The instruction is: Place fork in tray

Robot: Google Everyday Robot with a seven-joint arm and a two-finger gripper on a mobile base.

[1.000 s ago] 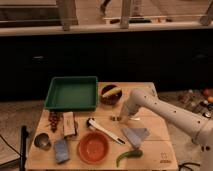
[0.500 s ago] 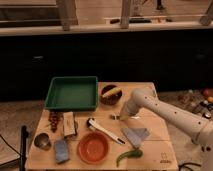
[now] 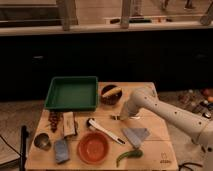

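Observation:
The green tray [image 3: 71, 93] sits at the back left of the wooden table and nothing shows inside it. A small silver fork [image 3: 114, 118] lies on the table to the tray's lower right, in front of the dark bowl. My gripper [image 3: 125, 116] is down at the table at the end of the white arm, right over the fork's middle. I cannot tell whether it touches the fork.
A dark bowl [image 3: 111, 94] holding something yellow stands right of the tray. A white-handled utensil [image 3: 106, 131], an orange-red plate [image 3: 93, 147], a grey cloth [image 3: 136, 135], a green pepper [image 3: 129, 156], a metal cup [image 3: 42, 141] and small packets [image 3: 69, 123] lie along the front.
My arm's elbow has shifted slightly to the right. The gripper stays low by the fork, and the objects on the table have not moved.

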